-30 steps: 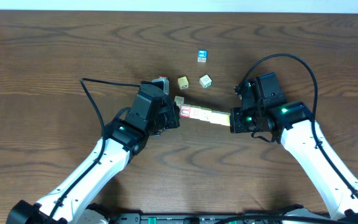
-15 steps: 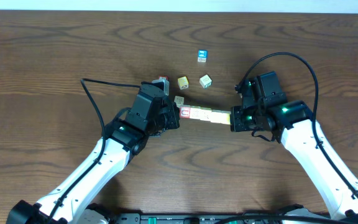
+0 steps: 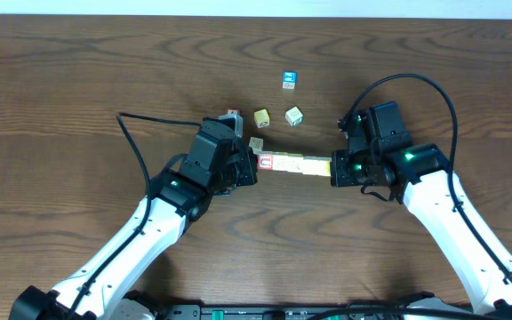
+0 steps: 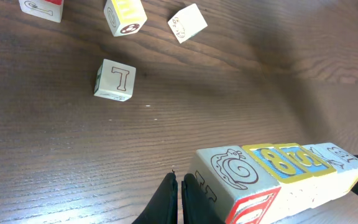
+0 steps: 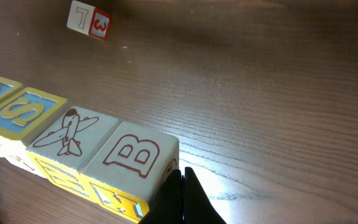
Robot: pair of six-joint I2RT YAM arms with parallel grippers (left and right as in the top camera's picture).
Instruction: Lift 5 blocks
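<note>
Overhead view: row of five small wooden alphabet cubes [image 3: 293, 164] is pinched end to end between the closed left gripper [image 3: 254, 167] and closed right gripper [image 3: 333, 169]. Its right end has crept slightly up-frame within the second. A loose cream L cube [image 3: 256, 142] lies just beside the row. The brown wooden table [image 3: 60, 71] has open room below the row, with its edges well apart.

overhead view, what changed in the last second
The right gripper nudged slightly toward the table's far side, taking its end of the row of blocks along. The left gripper and loose cubes stayed put; both grippers remain shut against the row's ends.
</note>
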